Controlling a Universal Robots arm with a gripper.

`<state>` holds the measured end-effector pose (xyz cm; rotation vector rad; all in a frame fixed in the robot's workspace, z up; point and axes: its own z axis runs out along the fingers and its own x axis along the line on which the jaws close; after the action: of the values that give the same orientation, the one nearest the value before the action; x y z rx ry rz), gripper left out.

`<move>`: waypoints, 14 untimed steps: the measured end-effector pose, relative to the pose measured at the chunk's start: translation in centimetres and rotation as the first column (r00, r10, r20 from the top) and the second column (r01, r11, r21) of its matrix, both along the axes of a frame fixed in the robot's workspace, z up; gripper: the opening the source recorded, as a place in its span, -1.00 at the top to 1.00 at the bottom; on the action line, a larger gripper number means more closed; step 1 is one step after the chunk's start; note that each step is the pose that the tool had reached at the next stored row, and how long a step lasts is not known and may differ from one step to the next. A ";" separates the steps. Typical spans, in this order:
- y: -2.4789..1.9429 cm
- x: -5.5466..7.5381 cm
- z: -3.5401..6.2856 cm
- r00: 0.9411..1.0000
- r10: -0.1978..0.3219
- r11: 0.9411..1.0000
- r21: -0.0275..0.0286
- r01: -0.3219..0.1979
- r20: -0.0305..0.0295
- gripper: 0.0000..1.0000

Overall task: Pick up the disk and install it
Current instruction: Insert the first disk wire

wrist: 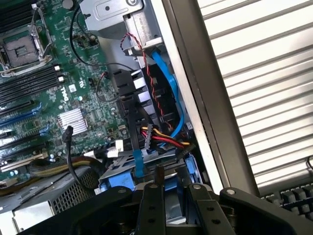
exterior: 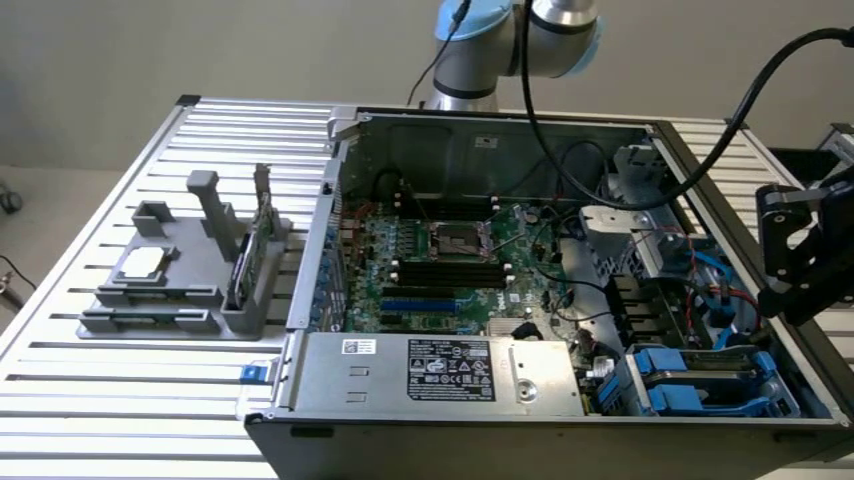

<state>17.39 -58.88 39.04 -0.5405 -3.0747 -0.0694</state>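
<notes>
The gripper hung over the case's wall on the exterior view's right, pointed down into the drive bay. Its 2 fingers stood partly apart and seemed to hold nothing, so the pose read as lining up over the bay. The disk appeared to sit in that bay, in the near corner on the exterior view's right. Its blue rails suited sliding into the bay. The cables crowded beside it, which probably explained the approach from above.

"DELL" is legible on the motherboard; the sticker on the power-supply box carries print too small to read.
</notes>
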 end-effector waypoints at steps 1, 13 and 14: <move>-0.10 0.0 0.00 1.000 -0.005 1.000 0.000 0.005 0.000 0.50; -0.82 0.0 -0.10 0.996 -0.086 0.996 0.001 0.086 0.000 0.50; -0.85 0.0 -0.13 0.996 -0.095 0.996 0.001 0.095 0.000 0.50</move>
<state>17.39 -59.74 38.92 -0.6861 -3.0475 -0.0718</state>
